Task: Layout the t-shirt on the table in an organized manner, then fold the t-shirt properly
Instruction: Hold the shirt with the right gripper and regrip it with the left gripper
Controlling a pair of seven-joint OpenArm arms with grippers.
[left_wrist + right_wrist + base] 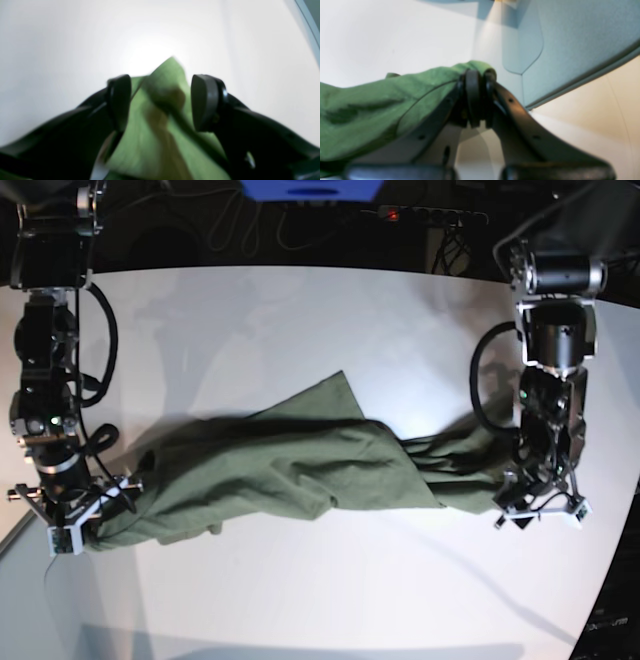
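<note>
Nearest my left wrist lens are the 2 black fingers [203,102] of the left gripper [161,100], filling the lower half of that frame and badly blurred. They stand parted, with a ridge of the t-shirt [160,120] running up between them through the centre of the frame. I can't make out whether either pad actually touches the cloth, so I can't say if this is a grip or a released pincer resting around a fold. The lower corners are only dark gripper body, cut off by the frame edge.

In the right wrist view the right gripper [480,82] sits at centre frame with its pads pressed together, clenched on an edge of the t-shirt [370,110], which hangs away toward the left edge. The pinched bit is mostly hidden behind the pads; only a small green hump shows above them.

From the base view the t-shirt [290,465] is stretched in a bunched, wrinkled band across the middle of the table [330,590], from the right gripper [85,515] at lower left to the left gripper [535,502] at right. Both ends of the cloth disappear under the grippers, and I can see neither collar nor sleeves clearly. The table's far right edge curves out of frame.
</note>
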